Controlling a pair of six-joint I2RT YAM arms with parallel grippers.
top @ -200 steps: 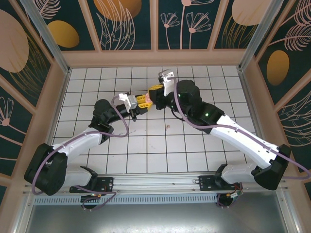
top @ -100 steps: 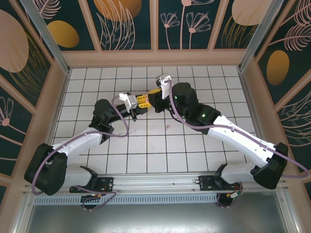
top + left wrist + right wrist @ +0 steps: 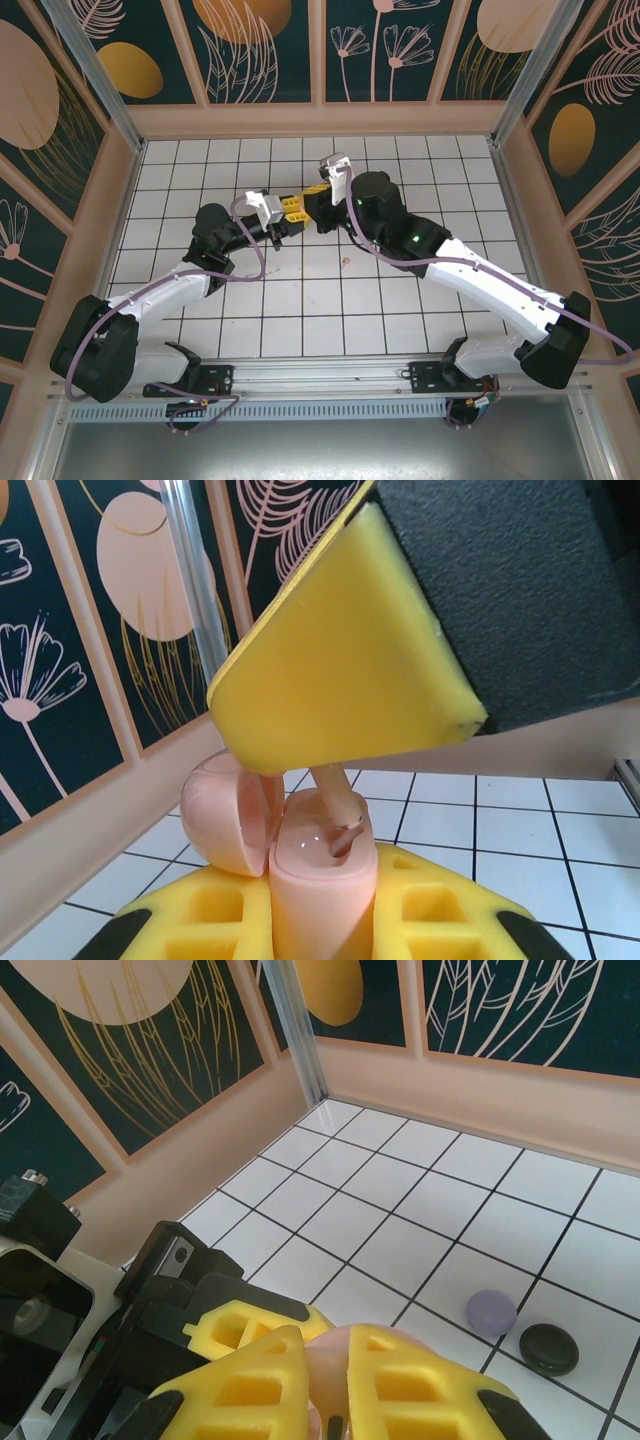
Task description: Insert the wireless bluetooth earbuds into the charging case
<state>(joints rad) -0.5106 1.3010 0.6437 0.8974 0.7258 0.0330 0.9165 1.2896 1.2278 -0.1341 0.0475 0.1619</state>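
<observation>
Where both arms meet over the far middle of the tiled worktop (image 3: 300, 300) in the top view, the left gripper (image 3: 290, 209) and right gripper (image 3: 316, 194) sit tip to tip. What they hold is too small to tell from here.

Left wrist view: the left gripper's two yellow fingers (image 3: 430, 920) pinch a pale pink charging case (image 3: 322, 880) upright between them. Its lid (image 3: 235, 815) is swung open to the left. A pale pink earbud (image 3: 337, 810) pokes down into the case's open top, lower end in the well. Its upper end is hidden under a big yellow finger pad (image 3: 340, 670) of the right gripper reaching in from above.

Right wrist view: the right gripper's own fingers (image 3: 250, 1390) are pressed almost together with a narrow pink sliver between them, so it is pinching the earbud. The black body of the left gripper is just to their left. On the tiles to the right, well apart from both grippers, a lilac rounded piece (image 3: 491, 1313) and a black rounded piece (image 3: 548, 1349) lie just beside each other; cannot tell whether they touch.
</observation>
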